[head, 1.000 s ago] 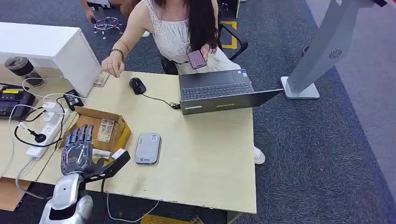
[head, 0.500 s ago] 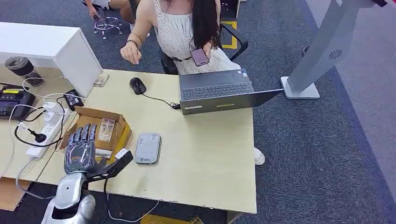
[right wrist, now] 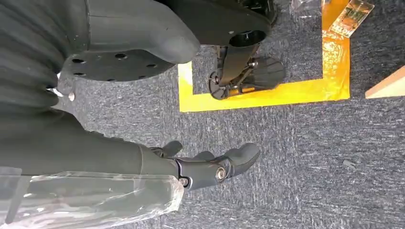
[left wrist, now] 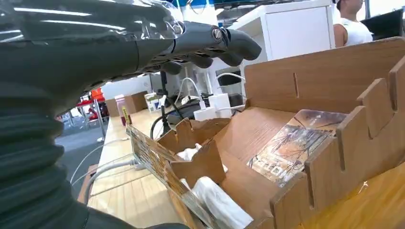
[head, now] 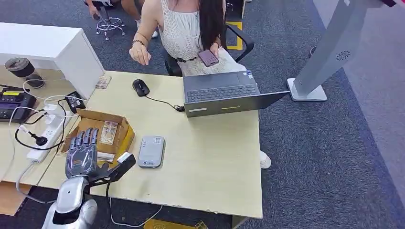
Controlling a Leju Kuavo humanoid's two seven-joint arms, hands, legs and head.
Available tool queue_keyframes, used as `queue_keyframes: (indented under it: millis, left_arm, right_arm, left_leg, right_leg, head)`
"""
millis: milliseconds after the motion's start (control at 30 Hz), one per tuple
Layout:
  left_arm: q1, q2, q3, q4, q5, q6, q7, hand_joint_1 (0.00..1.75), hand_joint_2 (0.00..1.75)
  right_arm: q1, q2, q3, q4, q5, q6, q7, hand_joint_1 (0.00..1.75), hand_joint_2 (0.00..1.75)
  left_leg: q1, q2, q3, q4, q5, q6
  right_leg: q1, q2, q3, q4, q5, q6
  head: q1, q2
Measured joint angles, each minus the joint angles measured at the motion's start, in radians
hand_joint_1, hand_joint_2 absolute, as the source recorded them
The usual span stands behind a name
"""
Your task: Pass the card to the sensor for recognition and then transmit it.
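Note:
A clear-sleeved card (head: 109, 132) lies flat inside an open cardboard box (head: 95, 114) at the desk's near left. My left hand (head: 81, 153) hovers open over the box's near left edge, fingers spread and straight, thumb out toward the sensor, holding nothing. In the left wrist view the card (left wrist: 293, 145) rests on the box floor beyond the slotted wall (left wrist: 334, 162), with my fingers (left wrist: 215, 40) above it and apart from it. The grey flat sensor (head: 151, 151) lies on the desk just right of the box. My right hand (right wrist: 210, 167) hangs empty over the carpet.
A person sits behind the open laptop (head: 224, 93), holding a phone (head: 208, 57). A mouse (head: 140, 87) and its cable lie near the far edge, another card (head: 102, 82) at the desk corner. A power strip (head: 47, 131) and cables crowd the left side.
The person's hand has lifted off the desk corner and drawn back toward their body, leaving a card there. My left hand has barely shifted over the box.

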State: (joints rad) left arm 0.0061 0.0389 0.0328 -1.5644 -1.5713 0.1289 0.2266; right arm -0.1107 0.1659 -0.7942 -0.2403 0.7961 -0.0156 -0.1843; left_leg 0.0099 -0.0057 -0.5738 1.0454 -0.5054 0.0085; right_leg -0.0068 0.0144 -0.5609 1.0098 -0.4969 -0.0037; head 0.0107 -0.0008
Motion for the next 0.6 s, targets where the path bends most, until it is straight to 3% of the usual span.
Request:
queue_keyframes:
  millis: [33, 300, 600]
  left_arm:
    - [0.000, 0.000, 0.000, -0.001, 0.000, -0.002, 0.000, 1.75, 1.75]
    - [0.002, -0.010, 0.002, -0.002, 0.000, -0.012, -0.056, 1.75, 1.75]
    - [0.002, -0.021, 0.011, -0.004, 0.000, -0.012, -0.072, 1.75, 1.75]
  right_arm:
    - [0.000, 0.000, -0.002, 0.000, 0.000, 0.000, 0.000, 0.00, 1.75]
    - [-0.003, 0.000, -0.012, 0.000, 0.014, 0.000, 0.000, 0.00, 1.75]
    - [-0.002, -0.001, -0.014, 0.000, 0.016, 0.000, 0.000, 0.00, 1.75]
  left_leg:
    - [0.000, 0.000, 0.000, 0.000, 0.000, 0.000]
    - [0.000, 0.000, 0.000, 0.000, 0.000, 0.000]
    - [0.000, 0.000, 0.000, 0.000, 0.000, 0.000]
  right_leg:
    - [0.000, 0.000, 0.000, 0.000, 0.000, 0.000]
    - [0.000, 0.000, 0.000, 0.000, 0.000, 0.000]
    - [0.000, 0.000, 0.000, 0.000, 0.000, 0.000]
  head:
    - [0.000, 0.000]
    - [0.000, 0.000]
    - [0.000, 0.000]
